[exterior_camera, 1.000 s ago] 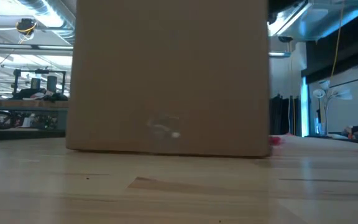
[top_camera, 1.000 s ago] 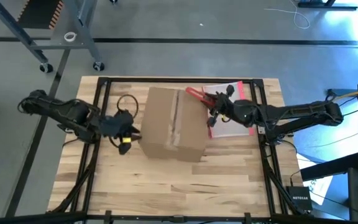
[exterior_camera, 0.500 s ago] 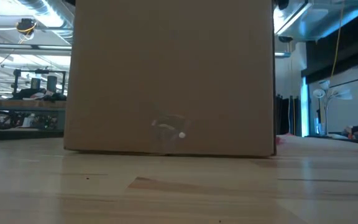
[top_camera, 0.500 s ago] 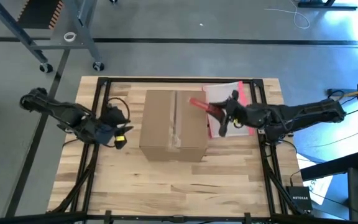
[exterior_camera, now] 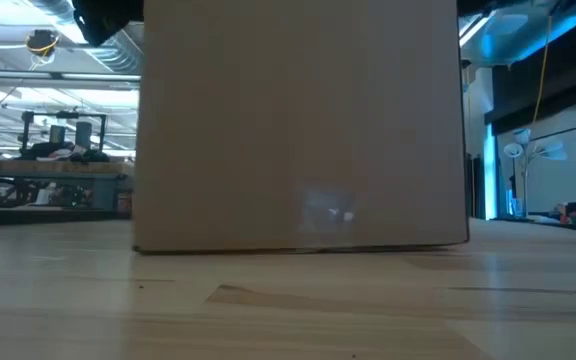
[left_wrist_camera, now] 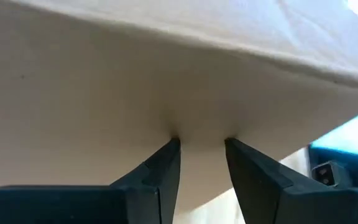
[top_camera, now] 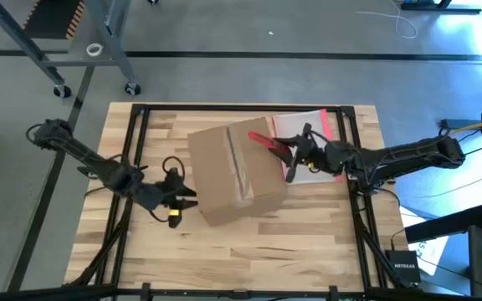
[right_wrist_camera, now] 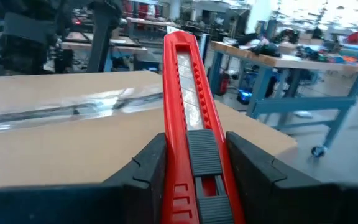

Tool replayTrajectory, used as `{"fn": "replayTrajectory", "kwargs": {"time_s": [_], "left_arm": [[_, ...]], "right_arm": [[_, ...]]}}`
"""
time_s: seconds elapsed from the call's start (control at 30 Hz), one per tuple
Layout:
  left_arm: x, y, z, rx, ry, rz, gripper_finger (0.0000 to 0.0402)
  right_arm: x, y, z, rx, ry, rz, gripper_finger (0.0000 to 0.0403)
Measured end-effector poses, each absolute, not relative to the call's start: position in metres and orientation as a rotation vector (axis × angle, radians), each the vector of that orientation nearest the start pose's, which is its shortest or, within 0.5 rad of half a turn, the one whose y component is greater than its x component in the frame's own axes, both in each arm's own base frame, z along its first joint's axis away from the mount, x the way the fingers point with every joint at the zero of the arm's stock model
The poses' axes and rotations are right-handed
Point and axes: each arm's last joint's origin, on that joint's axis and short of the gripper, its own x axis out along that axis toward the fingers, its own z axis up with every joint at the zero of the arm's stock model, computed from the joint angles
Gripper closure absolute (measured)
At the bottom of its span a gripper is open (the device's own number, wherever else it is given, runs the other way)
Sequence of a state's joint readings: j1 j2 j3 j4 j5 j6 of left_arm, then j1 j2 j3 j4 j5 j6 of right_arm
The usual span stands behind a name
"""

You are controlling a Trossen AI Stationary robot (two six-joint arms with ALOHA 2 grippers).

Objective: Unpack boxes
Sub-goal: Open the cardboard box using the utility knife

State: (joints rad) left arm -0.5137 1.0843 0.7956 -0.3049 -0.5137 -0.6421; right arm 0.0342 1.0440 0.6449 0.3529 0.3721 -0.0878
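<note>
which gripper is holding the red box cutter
The right gripper, clamped on the red box cutter over the cardboard box. The left gripper holds nothing, fingertips against the box's side.

We see even, bright overhead light on the table (top_camera: 224, 251), with blue-white glare at the far right. The cardboard box (left_wrist_camera: 166, 74) looks washed out and soft up close, perhaps overexposed; background benches blur.

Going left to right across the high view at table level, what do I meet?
Left gripper → cardboard box → red box cutter → right gripper → clear pouch behind it, mostly overlapped.
</note>
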Motion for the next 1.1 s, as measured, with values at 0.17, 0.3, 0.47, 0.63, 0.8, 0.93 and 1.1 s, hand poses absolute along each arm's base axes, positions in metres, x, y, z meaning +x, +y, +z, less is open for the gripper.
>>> {"fn": "replayTrajectory", "kwargs": {"time_s": [0.17, 0.3, 0.47, 0.63, 0.8, 0.93, 1.1], "left_arm": [[0.213, -0.105, 0.261, -0.377, 0.459, 0.148, 0.0274], [0.222, -0.112, 0.257, -0.383, 0.435, 0.123, 0.0274], [0.225, -0.113, 0.258, -0.353, 0.438, 0.135, 0.0274], [0.213, -0.12, 0.29, -0.34, 0.465, 0.091, 0.0274], [0.199, -0.113, 0.332, -0.202, 0.481, 0.173, 0.0274], [0.182, -0.089, 0.359, -0.039, 0.454, 0.42, 0.0274], [0.169, -0.048, 0.373, 0.037, 0.428, 0.664, 0.0278]], "right_arm": [[0.235, -0.029, 0.294, -0.092, 0.019, -0.31, 0.027], [0.234, -0.044, 0.304, -0.12, -0.02, -0.318, 0.027], [0.232, -0.051, 0.326, -0.172, 0.042, -0.315, 0.027], [0.214, -0.042, 0.374, -0.157, 0.203, -0.301, 0.027], [0.205, -0.012, 0.392, -0.046, 0.313, -0.175, 0.027], [0.208, 0.017, 0.38, -0.03, 0.302, -0.143, 0.027], [0.214, 0.047, 0.346, -0.081, 0.246, -0.245, 0.027]]}}
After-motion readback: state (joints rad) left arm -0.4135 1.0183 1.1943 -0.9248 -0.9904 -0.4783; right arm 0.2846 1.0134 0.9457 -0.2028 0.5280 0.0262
